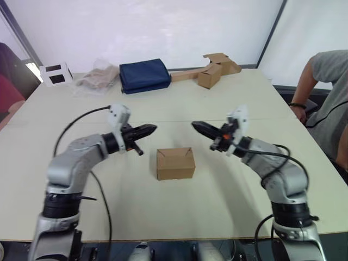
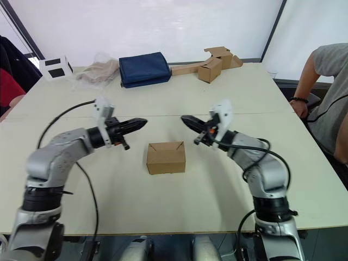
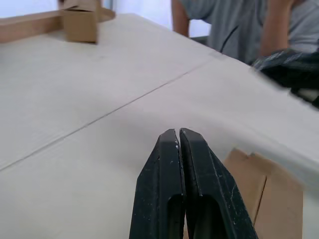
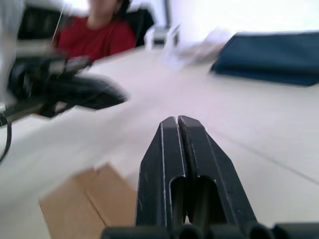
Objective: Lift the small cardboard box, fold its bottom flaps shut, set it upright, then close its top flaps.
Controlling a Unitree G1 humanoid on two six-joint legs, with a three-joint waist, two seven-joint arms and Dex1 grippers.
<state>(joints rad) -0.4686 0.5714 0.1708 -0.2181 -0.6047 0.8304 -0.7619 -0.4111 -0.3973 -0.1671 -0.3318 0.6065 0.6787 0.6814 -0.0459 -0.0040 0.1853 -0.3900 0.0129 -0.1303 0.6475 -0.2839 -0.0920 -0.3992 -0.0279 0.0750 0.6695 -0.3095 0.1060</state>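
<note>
The small cardboard box (image 1: 175, 163) stands on the table near its middle, plain brown, with its top flaps (image 1: 175, 154) folded shut on its upper face. Its bottom flaps are hidden against the table. My left gripper (image 1: 152, 129) hovers above and to the left of the box, shut, holding nothing. My right gripper (image 1: 194, 125) hovers above and to the right of it, also shut and empty. The two tips point at each other over the box. A corner of the box (image 3: 259, 191) lies just under my left fingers (image 3: 179, 174).
At the table's far side lie a folded navy cloth (image 1: 144, 75), a crumpled plastic bag (image 1: 98, 79), a white block (image 1: 56, 74) and a cluster of cardboard boxes with a long strip (image 1: 209, 70). A person in grey (image 1: 329, 92) sits at the right edge, another in red (image 4: 107, 32) at the left.
</note>
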